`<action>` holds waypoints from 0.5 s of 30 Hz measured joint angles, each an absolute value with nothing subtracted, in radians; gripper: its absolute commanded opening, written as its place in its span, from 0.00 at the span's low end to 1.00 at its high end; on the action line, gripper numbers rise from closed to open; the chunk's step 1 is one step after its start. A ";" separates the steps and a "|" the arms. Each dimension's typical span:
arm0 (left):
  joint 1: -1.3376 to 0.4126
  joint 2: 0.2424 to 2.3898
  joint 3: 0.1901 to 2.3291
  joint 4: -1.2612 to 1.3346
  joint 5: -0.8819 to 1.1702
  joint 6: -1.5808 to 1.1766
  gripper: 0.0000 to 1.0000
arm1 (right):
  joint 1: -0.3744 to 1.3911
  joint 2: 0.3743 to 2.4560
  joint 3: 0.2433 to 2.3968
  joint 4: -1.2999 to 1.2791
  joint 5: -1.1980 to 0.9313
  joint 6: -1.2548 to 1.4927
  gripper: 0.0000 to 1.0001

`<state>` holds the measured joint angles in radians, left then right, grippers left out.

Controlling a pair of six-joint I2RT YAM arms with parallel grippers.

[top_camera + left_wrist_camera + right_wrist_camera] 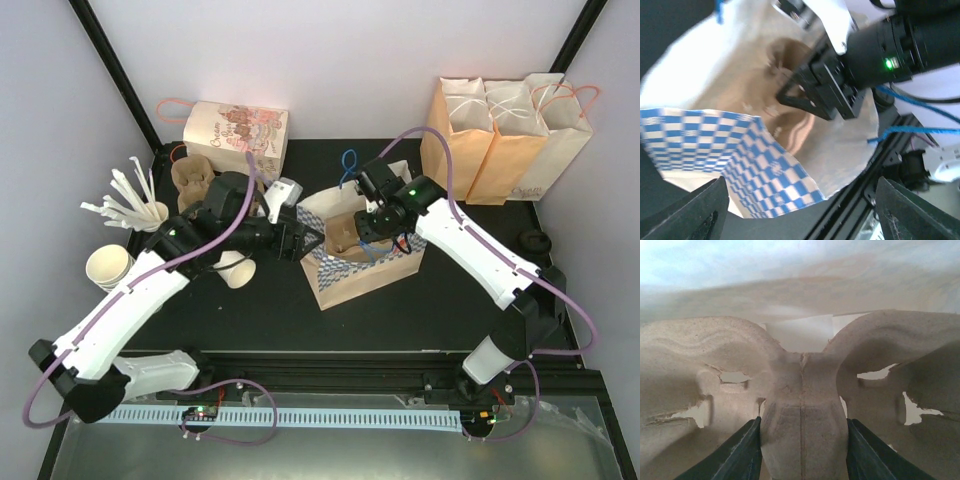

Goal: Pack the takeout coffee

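the left gripper (800,210) shows only as two dark fingertips (695,215) at the bottom corners, spread wide with nothing between them. above them lies an open paper bag (700,90), its near lip folded over in a blue-and-white check (740,150). inside the bag sits a brown pulp cup carrier (790,65). the right gripper (815,97) reaches into the bag from the upper right, its black head down at the carrier. a green light (888,63) glows on that arm. blue cord handles (910,127) trail off the bag's right side, over a black rail (855,200).

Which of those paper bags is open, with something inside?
The blue-checkered bag lying mid-table: it holds a brown cup carrier. The three bags at the back right stand unfolded.
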<state>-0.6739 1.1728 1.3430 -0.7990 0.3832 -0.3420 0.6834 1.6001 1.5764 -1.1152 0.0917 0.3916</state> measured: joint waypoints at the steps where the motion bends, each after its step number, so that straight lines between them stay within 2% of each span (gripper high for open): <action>1: -0.670 1.157 1.340 -0.799 0.359 -0.343 0.86 | 0.684 1.600 1.572 -1.117 0.092 0.381 0.47; 9: -0.641 1.155 1.356 -0.789 0.184 -0.244 0.87 | 0.696 1.600 1.529 -1.117 0.076 0.311 0.47; 15: -0.641 1.338 1.522 -0.808 0.161 -0.116 0.76 | 0.700 1.611 1.559 -1.141 0.069 0.286 0.47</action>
